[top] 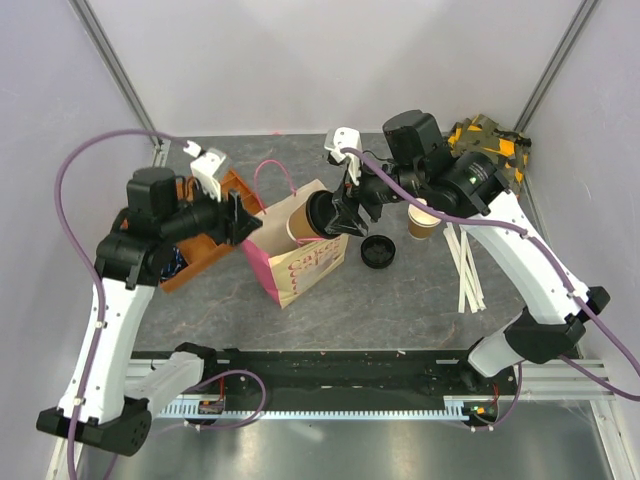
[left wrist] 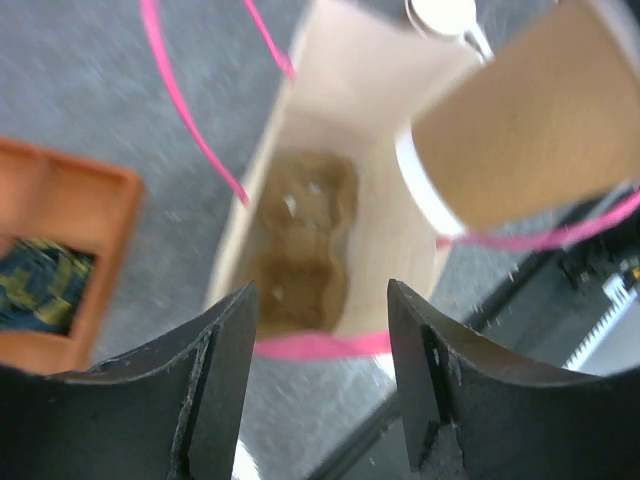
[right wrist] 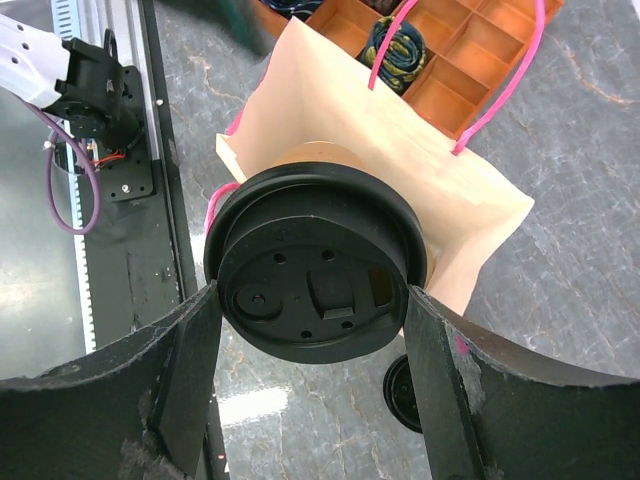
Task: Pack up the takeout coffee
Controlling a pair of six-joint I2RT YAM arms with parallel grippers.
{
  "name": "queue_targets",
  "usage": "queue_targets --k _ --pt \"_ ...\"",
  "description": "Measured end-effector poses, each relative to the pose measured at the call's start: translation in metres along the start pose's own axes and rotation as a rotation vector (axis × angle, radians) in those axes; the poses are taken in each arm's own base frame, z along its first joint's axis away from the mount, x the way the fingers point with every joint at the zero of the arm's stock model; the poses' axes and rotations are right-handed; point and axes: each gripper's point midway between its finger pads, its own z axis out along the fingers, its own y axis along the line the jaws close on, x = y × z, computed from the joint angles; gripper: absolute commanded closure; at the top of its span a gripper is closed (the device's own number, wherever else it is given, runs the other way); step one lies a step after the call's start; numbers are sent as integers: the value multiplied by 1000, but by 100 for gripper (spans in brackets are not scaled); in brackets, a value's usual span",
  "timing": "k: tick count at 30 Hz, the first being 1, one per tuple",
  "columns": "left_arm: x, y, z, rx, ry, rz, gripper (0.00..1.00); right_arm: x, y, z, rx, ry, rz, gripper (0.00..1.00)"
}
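Filling the right wrist view, the black lid of the takeout coffee [right wrist: 315, 265] is being clamped on both sides by the dark fingers of the right gripper [right wrist: 312, 300]. Only a sliver of tan cup wall is being shown behind that lid. From the top camera, the cup [top: 305, 222] is being held tipped on its side over the mouth of the paper bag [top: 300, 262], lid toward the right gripper [top: 335, 215] and base toward the left arm. The left wrist view is supplying the opposite end: the tan body and pale base rim of the cup [left wrist: 530, 130] are being seen at the upper right, above the bag's open top [left wrist: 330, 130]. A brown shape [left wrist: 305, 240] is being shown at the bottom of the bag, too blurred to be named.

The left gripper [left wrist: 320, 300] is being kept spread, with nothing between its jaws, just above the bag's pink-edged rim. Whether that rim is being touched cannot be told. From above, this gripper [top: 243, 218] is being seen just beside the bag's left edge.

Behind the bag, an orange compartment tray [right wrist: 450, 40] is being shown, with a dark blue and yellow packet [right wrist: 395, 45] in one cell. A loose black lid [top: 378, 252] is lying just right of the bag. A lidless tan cup [top: 424, 220] and white strips [top: 465, 265] are being seen further right from the top camera.
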Motion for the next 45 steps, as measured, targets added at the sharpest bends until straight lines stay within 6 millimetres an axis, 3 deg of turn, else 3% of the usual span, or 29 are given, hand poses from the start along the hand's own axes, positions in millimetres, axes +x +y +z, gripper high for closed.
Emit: queue_targets --k 5,9,14,17,18,21,22,34,38,45 --pt "-56 25 6 -66 -87 21 33 -1 -2 -2 18 -4 5 55" --pt "-68 47 23 -72 -72 -6 31 -9 -6 -5 43 -19 3 55" --pt "-59 46 46 22 -17 -36 36 -27 -11 -11 73 -69 -17 55" --pt "-58 42 50 62 -10 -36 63 -34 -13 -11 78 -87 -19 55" --pt "-59 40 50 71 -14 -32 77 -34 -13 -10 79 -89 -18 55" --pt "-62 34 49 108 -26 -20 96 -33 -15 -6 79 -82 -8 57" --pt "-63 32 49 122 -31 -18 98 -32 -16 -5 81 -78 -6 57" --pt "-68 -23 14 281 -103 9 98 -12 -22 8 85 -21 27 59" --pt "-68 -29 10 291 -113 0 98 6 -18 13 71 19 49 60" --pt "-38 -29 20 282 -50 -91 98 29 -13 20 45 76 82 59"
